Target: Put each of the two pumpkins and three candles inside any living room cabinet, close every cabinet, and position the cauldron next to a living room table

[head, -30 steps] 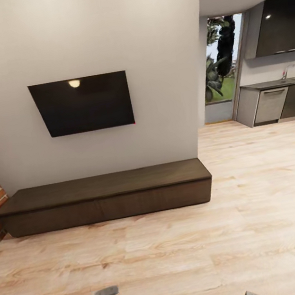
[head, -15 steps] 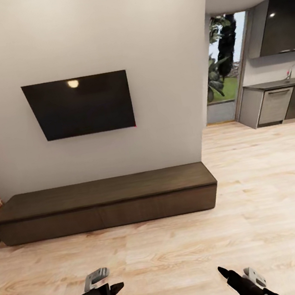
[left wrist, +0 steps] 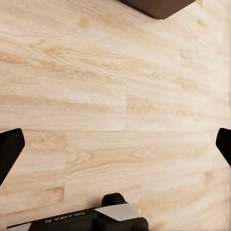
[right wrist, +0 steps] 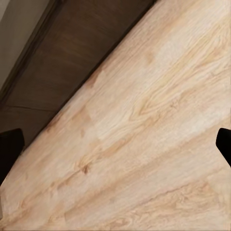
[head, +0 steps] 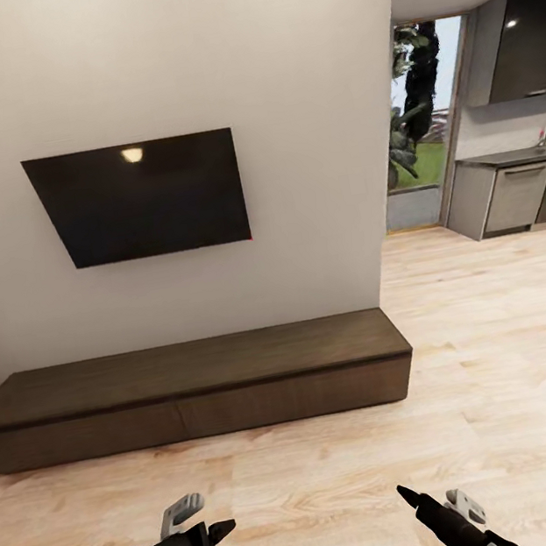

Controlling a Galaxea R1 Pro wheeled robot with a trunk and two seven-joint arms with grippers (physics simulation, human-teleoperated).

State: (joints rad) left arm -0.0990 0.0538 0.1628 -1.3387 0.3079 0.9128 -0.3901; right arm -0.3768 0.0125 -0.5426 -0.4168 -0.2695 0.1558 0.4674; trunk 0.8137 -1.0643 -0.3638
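Pale wood-plank flooring (head: 358, 463) ran up to the cabinet (head: 195, 388), that long, low, dark-brown slab against the plain wall, flat drawer fronts all shut, so nothing inside could be seen. Above the cabinet hung a glossy black television (head: 141, 199). Short of the cabinet, over bare floor, the left gripper (left wrist: 115, 144) and the right gripper (right wrist: 115, 142) both hung released, black fingertips spread wide and holding nothing. Beyond the cabinet's right end sat grey kitchen units (head: 518, 196).
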